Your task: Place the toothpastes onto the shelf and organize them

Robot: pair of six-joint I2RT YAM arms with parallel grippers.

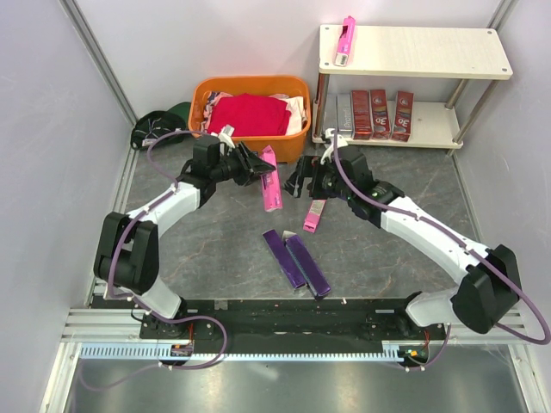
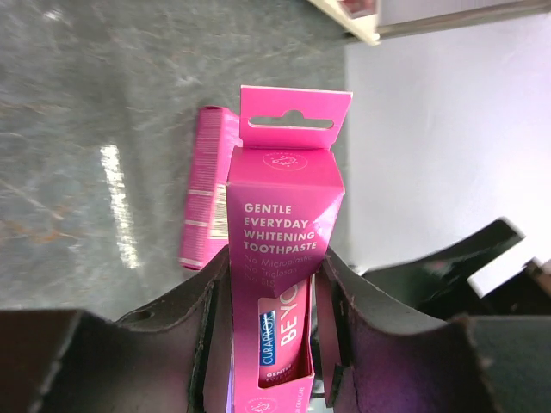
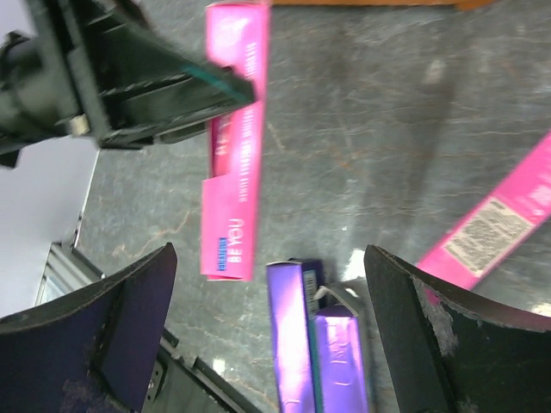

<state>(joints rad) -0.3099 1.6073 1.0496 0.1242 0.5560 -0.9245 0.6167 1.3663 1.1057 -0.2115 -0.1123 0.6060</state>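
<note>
At the table's centre, the left gripper (image 1: 258,169) is clamped on a hot pink toothpaste box (image 1: 272,185), whose hang-tab end juts out past the fingers. Just toward 3 o'clock, the right gripper (image 1: 300,182) hovers with its fingers wide apart, holding nothing. A second pink box (image 1: 314,215) lies flat near it, and two purple boxes (image 1: 296,261) lie side by side toward 6 o'clock. At 1 o'clock the shelf (image 1: 482,64) carries a third pink box (image 1: 345,40) on top and dark red boxes (image 1: 379,114) on its lower board.
</note>
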